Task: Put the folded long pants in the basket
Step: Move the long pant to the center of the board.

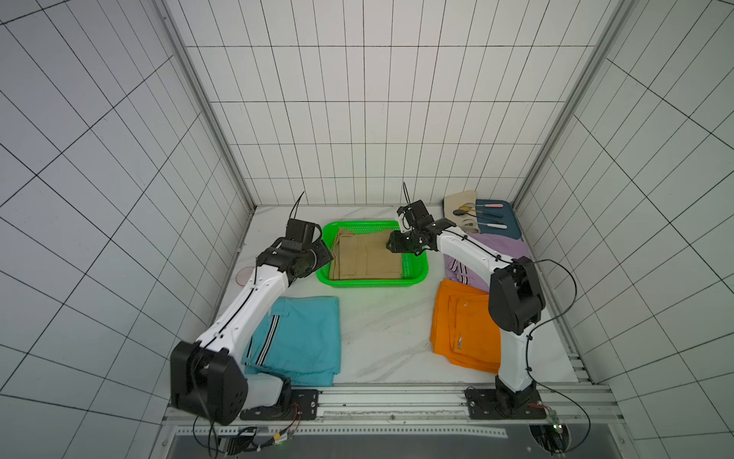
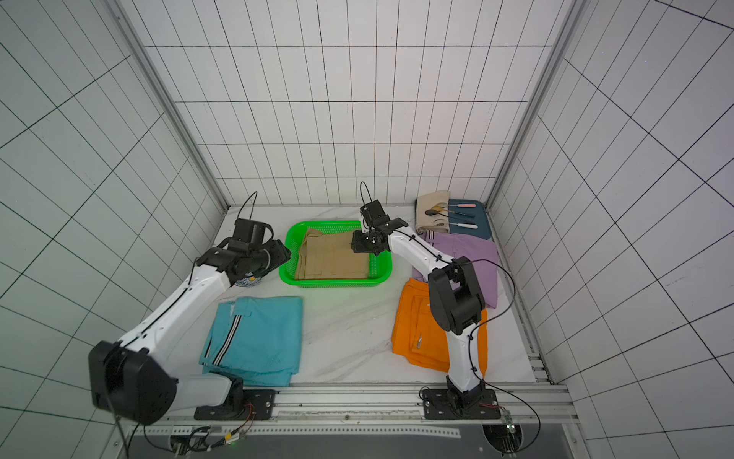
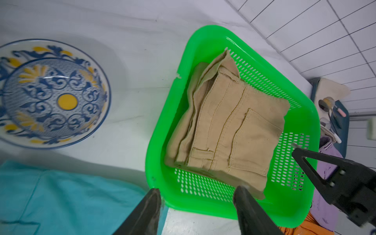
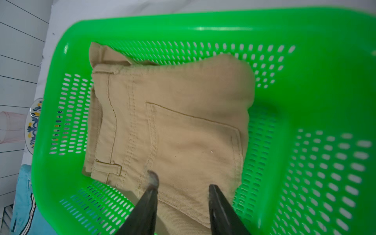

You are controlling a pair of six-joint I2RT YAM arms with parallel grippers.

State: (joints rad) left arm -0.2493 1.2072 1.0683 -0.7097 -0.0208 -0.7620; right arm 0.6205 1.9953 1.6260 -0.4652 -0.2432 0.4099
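Observation:
The tan long pants (image 1: 365,258) lie folded flat inside the green basket (image 1: 373,283) at the back middle of the table. My left gripper (image 3: 198,189) is open, just outside the basket's near left corner, with nothing between its fingers. My right gripper (image 4: 182,182) is open too, hovering a little above the tan pants (image 4: 173,126) at the basket's right side, with no cloth pinched. Sky blue pants (image 1: 306,337) with a black-white stripe lie front left. Orange pants (image 1: 460,326) lie front right, and lilac pants (image 1: 508,245) sit behind them, partly hidden by my right arm.
A blue and yellow patterned plate (image 3: 55,93) sits left of the basket, under my left wrist. A pink cup (image 1: 244,275) stands by the left wall. A dark blue tray (image 1: 504,222) with utensils and a cream cloth (image 1: 460,206) fills the back right corner.

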